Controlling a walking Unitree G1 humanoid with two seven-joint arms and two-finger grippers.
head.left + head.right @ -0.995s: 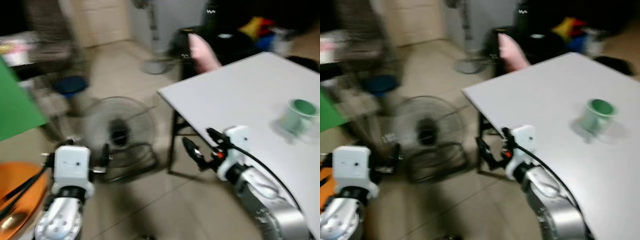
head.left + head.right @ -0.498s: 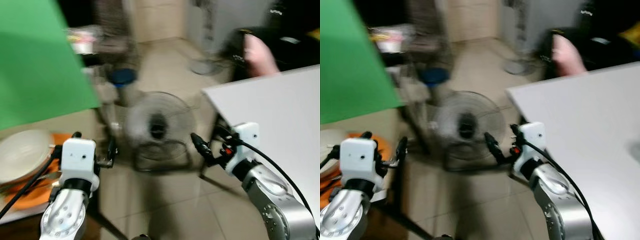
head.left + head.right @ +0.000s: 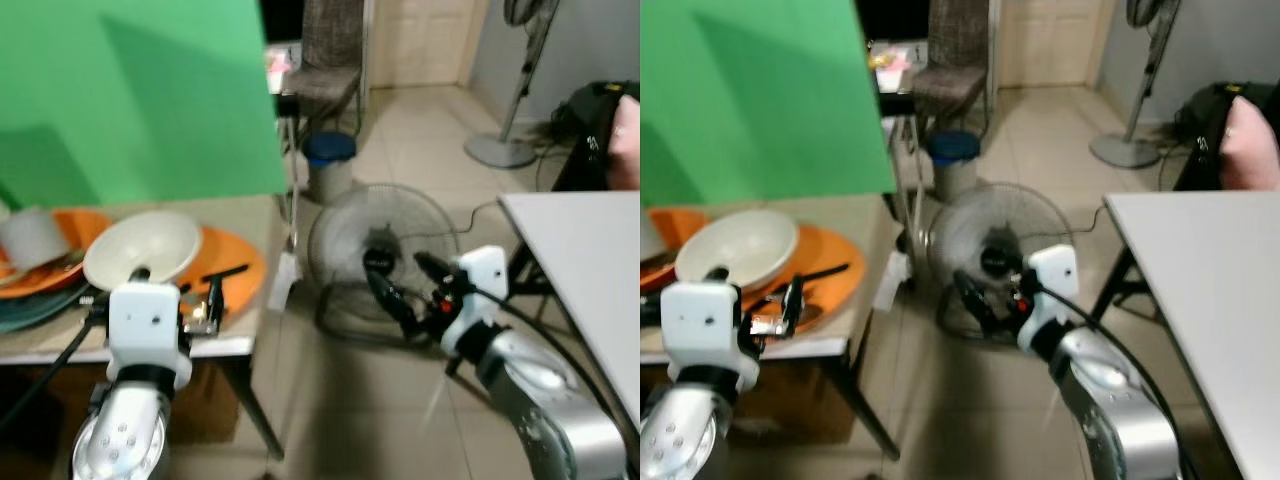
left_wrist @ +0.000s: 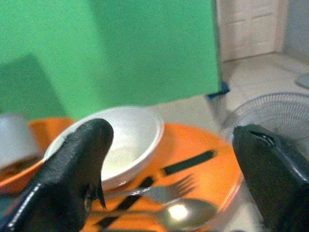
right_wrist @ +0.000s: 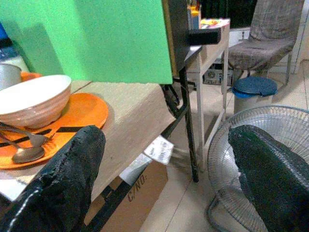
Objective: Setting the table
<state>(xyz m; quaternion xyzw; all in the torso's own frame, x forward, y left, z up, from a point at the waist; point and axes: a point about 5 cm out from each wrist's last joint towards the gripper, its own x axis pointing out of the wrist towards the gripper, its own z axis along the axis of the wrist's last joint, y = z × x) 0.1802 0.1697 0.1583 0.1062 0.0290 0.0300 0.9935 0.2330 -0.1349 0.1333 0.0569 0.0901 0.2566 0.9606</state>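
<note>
Left gripper (image 3: 178,312) is hovering at the near edge of the beige side table (image 3: 262,215), black fingers spread apart and holding nothing. Directly ahead of it, the tableware is lying on a round orange plastic plate (image 3: 232,263): a metal spoon (image 4: 169,212) nearest, then a metal fork (image 4: 161,192) beside it, and a black-handled knife running diagonally across the plate. The cutlery's long axes are lying roughly crosswise to the gripper's line of reach. A white ceramic bowl (image 3: 142,246) is sitting on the plate's far-left part, just behind the utensils. The left arm is judged to be the nearer tool for any pick here.

Right gripper (image 3: 403,290) is hanging over open floor, off the side table's right edge, fingers also spread and empty; the plate is lying well to its left.

Further left, a second orange plate (image 3: 52,270) is carrying a grey cup (image 3: 35,236). A green screen (image 3: 140,95) is standing behind the table.

The corner of the white dining table (image 3: 585,250), the presumed destination, is showing at right. A floor fan (image 3: 370,250) is resting on beige tiles between the two tables; a chair (image 3: 330,70) and a blue-lidded bin (image 3: 328,160) are standing beyond.
</note>
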